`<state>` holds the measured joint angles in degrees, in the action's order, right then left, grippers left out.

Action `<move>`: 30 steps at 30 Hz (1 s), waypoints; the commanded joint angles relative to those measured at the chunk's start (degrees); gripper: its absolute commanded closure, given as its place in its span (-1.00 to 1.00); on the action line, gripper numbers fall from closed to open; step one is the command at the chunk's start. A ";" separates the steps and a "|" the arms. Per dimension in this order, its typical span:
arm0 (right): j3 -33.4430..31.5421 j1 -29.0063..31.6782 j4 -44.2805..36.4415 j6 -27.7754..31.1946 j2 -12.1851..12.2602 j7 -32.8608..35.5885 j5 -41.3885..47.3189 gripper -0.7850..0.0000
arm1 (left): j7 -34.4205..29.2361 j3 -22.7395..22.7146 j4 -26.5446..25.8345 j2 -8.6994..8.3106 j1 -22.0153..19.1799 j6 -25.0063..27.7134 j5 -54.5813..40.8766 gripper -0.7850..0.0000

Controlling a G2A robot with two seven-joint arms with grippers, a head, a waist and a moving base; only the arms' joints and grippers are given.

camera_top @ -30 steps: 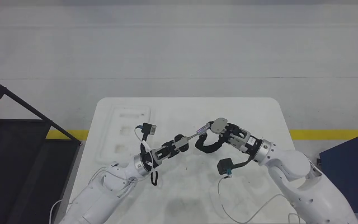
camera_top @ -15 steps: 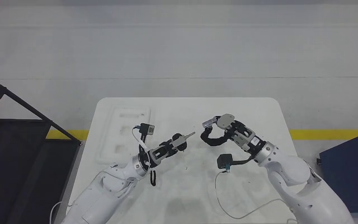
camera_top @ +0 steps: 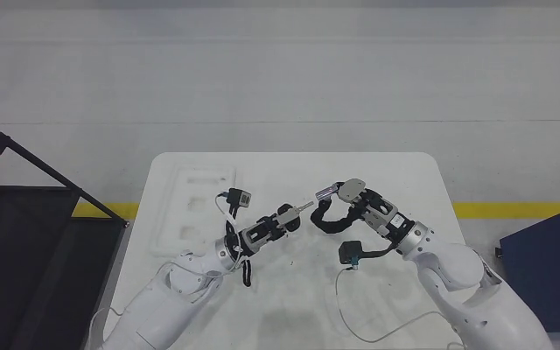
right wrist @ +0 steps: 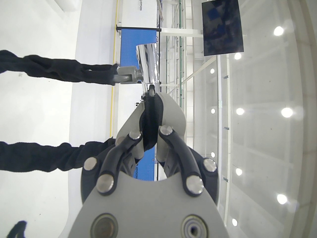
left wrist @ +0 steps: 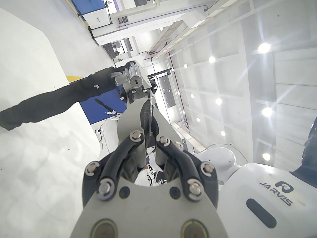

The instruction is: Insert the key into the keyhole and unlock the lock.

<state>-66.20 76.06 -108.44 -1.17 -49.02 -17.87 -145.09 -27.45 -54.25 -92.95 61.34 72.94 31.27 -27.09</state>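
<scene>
You are working with one key (camera_top: 303,206) and one lock (camera_top: 327,189), both held above the single table (camera_top: 394,175). Your left hand (camera_top: 287,217) is clamping the key, whose tip is sitting near the keyhole (left wrist: 136,81) but apart from it. Your right hand (camera_top: 343,192) is squeezing the lock, and its one black cable (camera_top: 325,226) is looping nearer.

A white rounded-corner table (camera_top: 385,175) fills the centre. On its left part lies a white moulded plastic tray (camera_top: 194,210). A yellow floor stripe (camera_top: 507,210) runs at right, and a black panel (camera_top: 35,262) stands at lower left.
</scene>
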 commanded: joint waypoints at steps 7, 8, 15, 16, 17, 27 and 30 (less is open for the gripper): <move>0.00 0.00 0.00 0.00 0.00 0.00 0.00 1.00 | -0.70 0.05 1.18 0.78 0.24 -0.72 -4.00 1.00; 0.00 0.00 0.00 0.00 0.00 0.00 0.00 1.00 | -1.15 0.13 1.34 0.88 0.18 -0.96 -4.52 1.00; 0.00 0.00 0.00 0.00 0.00 0.00 0.00 1.00 | -1.97 0.39 2.38 1.47 -0.38 -3.06 -3.79 1.00; 0.00 0.00 0.00 0.00 0.00 0.00 0.00 1.00 | -2.04 0.47 2.42 1.58 -0.40 -3.25 -4.05 1.00; 0.00 0.00 0.00 0.00 0.00 0.00 0.00 1.00 | -2.15 0.46 2.54 1.67 -0.52 -3.34 -4.12 1.00; 0.00 0.00 0.00 0.00 0.00 0.00 0.00 1.00 | -3.08 0.43 2.91 2.53 -1.17 -4.00 -4.11 1.00; 0.00 0.00 0.00 0.00 0.00 0.00 0.00 1.00 | -3.15 0.17 2.91 2.70 -1.03 -4.08 -4.01 1.00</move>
<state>-66.20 76.06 -108.44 -1.17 -49.02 -17.87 -145.09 -30.62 -54.00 -90.03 64.00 71.86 27.22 -31.13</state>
